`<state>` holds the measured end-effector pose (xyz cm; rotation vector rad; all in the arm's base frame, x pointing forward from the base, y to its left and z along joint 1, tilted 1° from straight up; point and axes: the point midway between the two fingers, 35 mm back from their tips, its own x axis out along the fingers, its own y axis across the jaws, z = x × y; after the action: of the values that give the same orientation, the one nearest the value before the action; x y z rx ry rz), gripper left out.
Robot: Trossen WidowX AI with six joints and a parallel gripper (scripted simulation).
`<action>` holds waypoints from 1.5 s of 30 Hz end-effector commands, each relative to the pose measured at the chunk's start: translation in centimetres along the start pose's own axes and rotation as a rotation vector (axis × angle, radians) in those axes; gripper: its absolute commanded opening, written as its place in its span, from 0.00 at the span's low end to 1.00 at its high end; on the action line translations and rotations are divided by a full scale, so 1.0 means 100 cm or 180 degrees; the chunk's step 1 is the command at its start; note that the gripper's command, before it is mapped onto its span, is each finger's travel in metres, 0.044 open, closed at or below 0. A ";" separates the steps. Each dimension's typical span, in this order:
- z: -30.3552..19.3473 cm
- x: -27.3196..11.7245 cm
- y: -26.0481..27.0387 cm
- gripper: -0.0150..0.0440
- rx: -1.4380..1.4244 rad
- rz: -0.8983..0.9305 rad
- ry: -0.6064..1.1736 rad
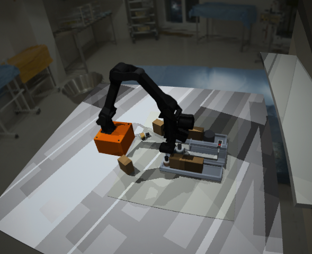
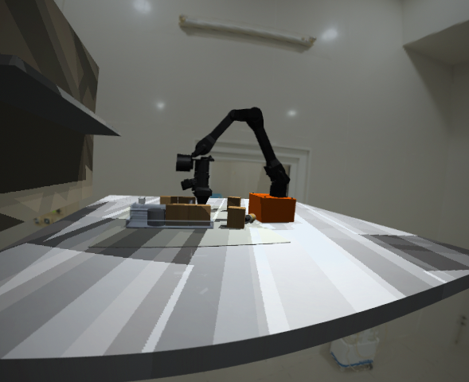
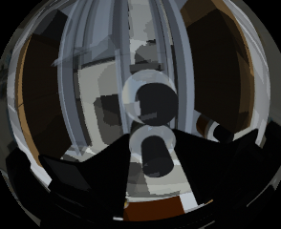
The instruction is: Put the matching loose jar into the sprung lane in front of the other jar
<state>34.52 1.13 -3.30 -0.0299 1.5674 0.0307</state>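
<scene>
Jar (image 3: 157,157) for the sprung lane, where is it, please?

It is between my fingertips. I have closed the gripper (image 1: 167,148) (image 2: 202,199) (image 3: 150,135) on it, and my fingers stand partly apart, by the width of this jar. From above and from the side, my own gripper hides it.

And the jar (image 3: 150,88) already in the lane?

That one is just beyond mine, in a row with it; both show dark lids to my wrist. I cannot tell if they touch, nor if my jar's foot is on the lane floor. The front stop is also hard to make out.

What is around them?

The grey rack (image 1: 191,174) (image 2: 170,224) (image 3: 66,81) has brown boxes (image 1: 186,163) in one side lane, with a small jar (image 1: 166,161) (image 3: 208,129) at their front end. In the other side lane is a dark round container (image 1: 209,135) (image 2: 156,216). My arm covers part of the boxes there.

And farther out?

A small jar with an amber band (image 1: 143,136) (image 2: 251,217) lies tipped near my orange base (image 1: 123,147) (image 2: 273,210). Two loose brown blocks stand near the base also.
</scene>
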 end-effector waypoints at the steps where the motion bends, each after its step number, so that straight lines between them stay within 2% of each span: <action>1: 0.002 0.000 0.000 0.25 0.0013 0.0008 -0.0031; 38: -0.006 0.000 0.000 0.25 0.0013 0.0007 -0.0029; 45: -0.005 0.000 0.000 0.57 0.0013 0.0007 -0.0029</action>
<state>34.01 1.11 -3.34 -0.0286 1.5575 0.0309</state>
